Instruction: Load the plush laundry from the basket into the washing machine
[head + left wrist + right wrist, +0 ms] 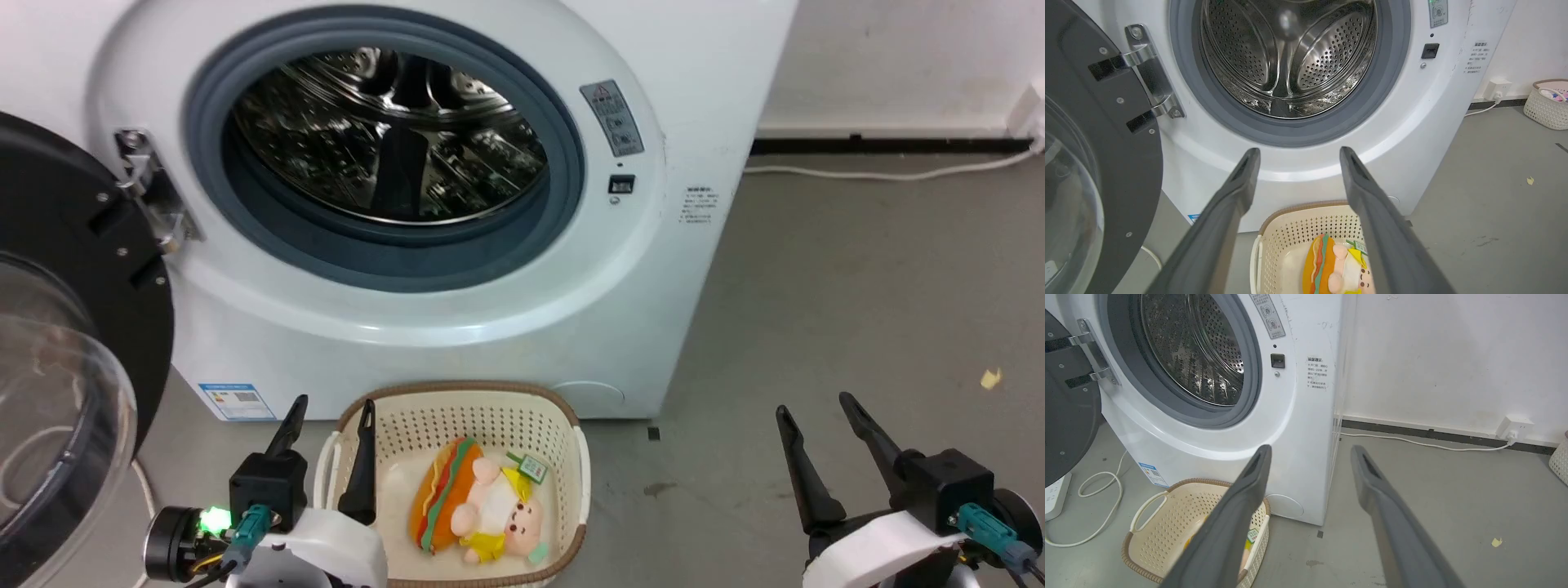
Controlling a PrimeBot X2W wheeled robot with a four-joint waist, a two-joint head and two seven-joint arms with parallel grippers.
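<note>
Head view: plush laundry (478, 510) lying inside basket (506, 425), just before washing machine (506, 327), door (73, 245) open; left gripper (335, 402) and right gripper (814, 403) empty, jaws spread apart.

In the basket (457, 389) lies the plush laundry (480, 510) — washing machine (694, 98) open.

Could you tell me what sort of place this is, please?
Most likely a laundry corner of a plain utility room: a white front-loading washing machine standing open, a basket holding a plush toy on the bare grey floor, and a wall socket.
</note>
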